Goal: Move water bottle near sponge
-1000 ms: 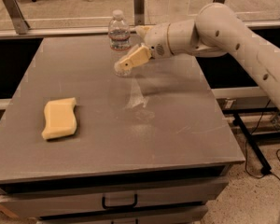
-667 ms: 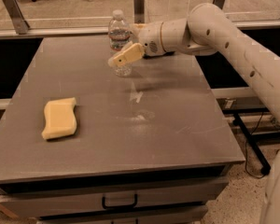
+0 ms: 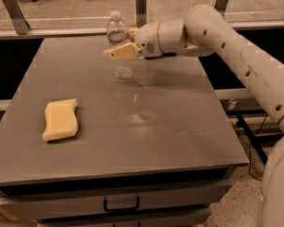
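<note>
The water bottle [image 3: 117,31], clear with a white cap, stands nearly upright at the far middle of the grey table [image 3: 146,141]. My gripper [image 3: 119,43] reaches in from the right at the bottle's mid-height. It is open, with one cream finger [image 3: 120,54] in front of the bottle and the other behind it, so the bottle stands between the jaws. The pale yellow sponge [image 3: 60,119] lies flat at the table's left front, well apart from the bottle.
My white arm [image 3: 227,46] spans the table's far right side. A metal rail with posts [image 3: 141,4] runs just behind the table's far edge. A drawer with a handle [image 3: 121,205] sits under the front edge.
My gripper has moved left and slightly away from me, from beside the bottle to around it. The bottle has tipped slightly left, and the sponge has stayed in place.
</note>
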